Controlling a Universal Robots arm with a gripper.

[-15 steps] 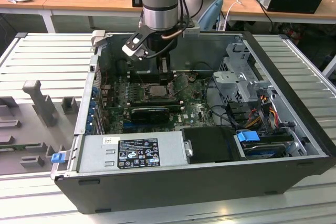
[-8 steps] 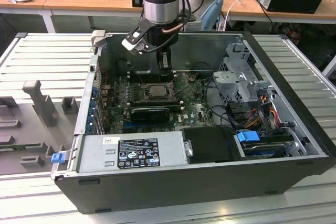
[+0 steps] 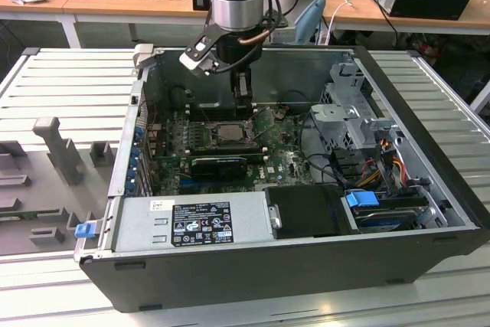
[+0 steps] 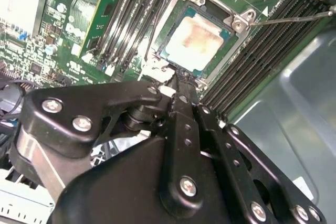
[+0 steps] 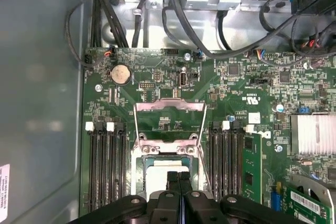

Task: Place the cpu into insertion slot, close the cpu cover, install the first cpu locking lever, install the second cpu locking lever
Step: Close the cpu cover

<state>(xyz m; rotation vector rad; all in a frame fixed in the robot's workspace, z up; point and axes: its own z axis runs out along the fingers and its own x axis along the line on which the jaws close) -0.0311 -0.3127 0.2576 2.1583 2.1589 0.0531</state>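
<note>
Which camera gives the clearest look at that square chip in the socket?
The second wrist view: the cpu lies with nearly its whole pale face showing. In the first wrist view the gripper covers part of it; the exterior view shows it from afar.

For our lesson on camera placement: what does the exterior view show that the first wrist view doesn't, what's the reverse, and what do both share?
Exterior view: the whole computer case and its power supply. First wrist view: the coin battery and the cpu cover swung open. Both: the cpu seated in the insertion slot, with the shut gripper close to it.
</note>
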